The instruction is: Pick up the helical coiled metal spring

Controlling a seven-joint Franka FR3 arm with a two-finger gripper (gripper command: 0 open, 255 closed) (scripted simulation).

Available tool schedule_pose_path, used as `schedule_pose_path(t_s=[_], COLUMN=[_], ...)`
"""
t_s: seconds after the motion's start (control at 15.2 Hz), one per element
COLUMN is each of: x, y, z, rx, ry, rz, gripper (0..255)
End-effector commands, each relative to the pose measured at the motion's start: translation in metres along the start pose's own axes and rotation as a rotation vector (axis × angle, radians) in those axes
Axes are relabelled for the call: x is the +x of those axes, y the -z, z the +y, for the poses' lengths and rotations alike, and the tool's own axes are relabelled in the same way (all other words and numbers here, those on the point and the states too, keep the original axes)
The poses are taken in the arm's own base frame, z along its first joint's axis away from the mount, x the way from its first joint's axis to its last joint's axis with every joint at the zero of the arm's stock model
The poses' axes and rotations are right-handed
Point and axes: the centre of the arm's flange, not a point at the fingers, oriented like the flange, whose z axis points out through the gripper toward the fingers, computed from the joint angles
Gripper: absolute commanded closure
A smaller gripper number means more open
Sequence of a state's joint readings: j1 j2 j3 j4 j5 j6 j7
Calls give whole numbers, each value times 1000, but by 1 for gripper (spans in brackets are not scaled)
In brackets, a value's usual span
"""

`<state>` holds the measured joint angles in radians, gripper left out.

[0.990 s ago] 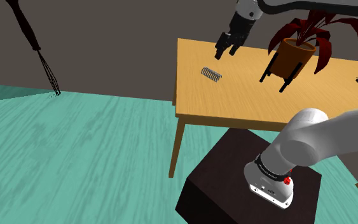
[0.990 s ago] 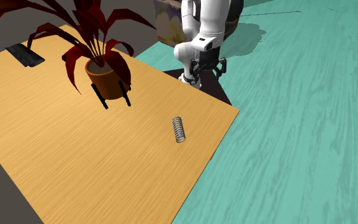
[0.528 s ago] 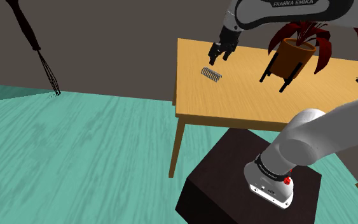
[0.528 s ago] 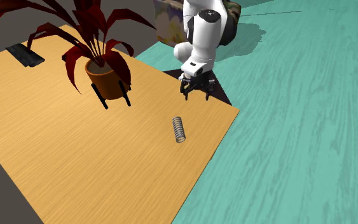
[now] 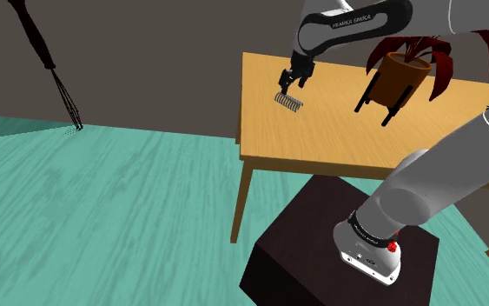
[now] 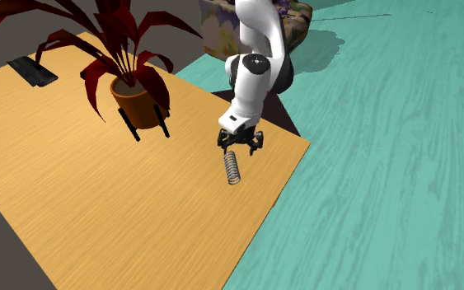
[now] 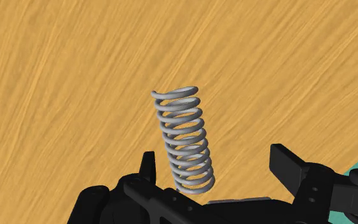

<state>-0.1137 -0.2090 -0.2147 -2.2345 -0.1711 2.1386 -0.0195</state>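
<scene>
Hovering just over the grey coiled metal spring [image 7: 184, 143] on the light wooden table [image 5: 338, 130], your black two-finger gripper [image 7: 213, 154] gapes wide.

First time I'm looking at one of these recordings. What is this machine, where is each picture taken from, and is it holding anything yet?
It is a white robot arm with dark joints, mounted on a dark box beside a wooden table. At its end is a black two-finger gripper. One picture looks down from beside the box; the second looks across the table towards the arm; the third comes from a camera on the hand, looking along the fingers. On the table lie a grey coiled spring, a red-leaved potted plant and a dark flat object. The gripper hovers over one end of the spring with its fingers apart, not clasping it, so nothing is held.
</scene>
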Motion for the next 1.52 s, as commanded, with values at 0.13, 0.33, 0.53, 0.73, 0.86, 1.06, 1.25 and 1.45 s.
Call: schedule_pose_path(t_s=[0.13,0.33,0.53,0.73,0.86,1.06,1.25,1.45], x=[22,20,18,17,18,18,18,18], y=[-32,-47,-63,-71,-71,-70,-71,-66], z=[15,13,11,10,11,10,11,11], rx=[-27,-27,-27,-27,-27,-27,-27,-27], ry=[-3,-3,-3,-3,-3,-3,-3,-3], rz=[-17,-17,-17,-17,-17,-17,-17,-17], gripper=[0,0,0,0,255,255,255,255])
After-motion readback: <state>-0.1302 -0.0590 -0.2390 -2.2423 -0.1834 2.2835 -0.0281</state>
